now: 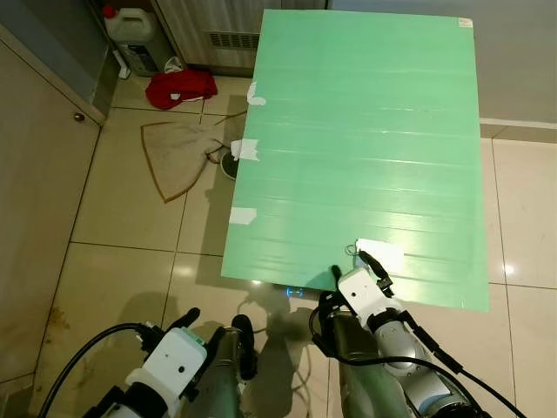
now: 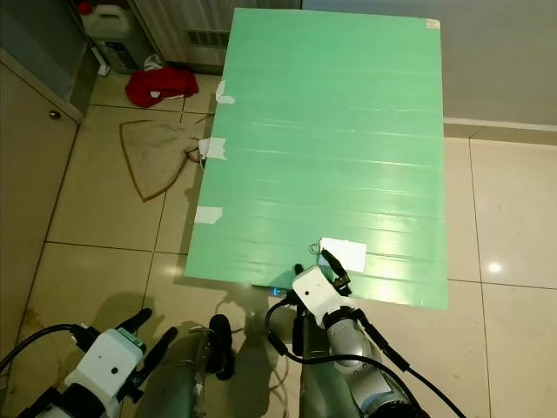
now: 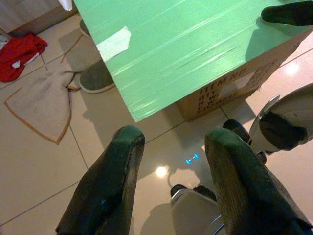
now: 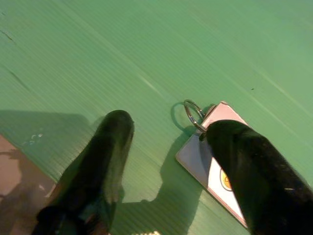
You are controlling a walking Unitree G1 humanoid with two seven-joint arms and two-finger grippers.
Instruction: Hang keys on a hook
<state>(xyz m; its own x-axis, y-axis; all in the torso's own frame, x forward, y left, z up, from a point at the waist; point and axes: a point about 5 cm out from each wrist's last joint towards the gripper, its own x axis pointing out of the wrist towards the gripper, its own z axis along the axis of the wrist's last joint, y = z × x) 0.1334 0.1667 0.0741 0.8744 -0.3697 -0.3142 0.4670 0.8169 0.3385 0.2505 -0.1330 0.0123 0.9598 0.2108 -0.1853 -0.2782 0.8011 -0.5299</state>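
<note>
A white key tag (image 1: 385, 254) with a metal ring (image 4: 192, 111) lies flat on the green board (image 1: 365, 131), close to its near edge. My right gripper (image 4: 170, 125) is open just above it. One finger (image 4: 244, 161) covers part of the tag (image 4: 195, 159), and the other finger (image 4: 110, 147) stands over bare green to the side of the ring. In the eye views the right gripper (image 1: 354, 266) reaches over the board's front edge. My left gripper (image 1: 216, 326) hangs high over the floor tiles, open (image 3: 173, 142) and holding nothing.
The green board tops a cardboard box (image 3: 230, 90) standing on the tiled floor. Tape strips (image 1: 244, 149) stick out along its left edge. A beige rag (image 1: 178, 152), a red cloth (image 1: 181, 87) and a white jug (image 1: 130, 26) lie at the back left, with a cabinet (image 1: 35, 174) along the left.
</note>
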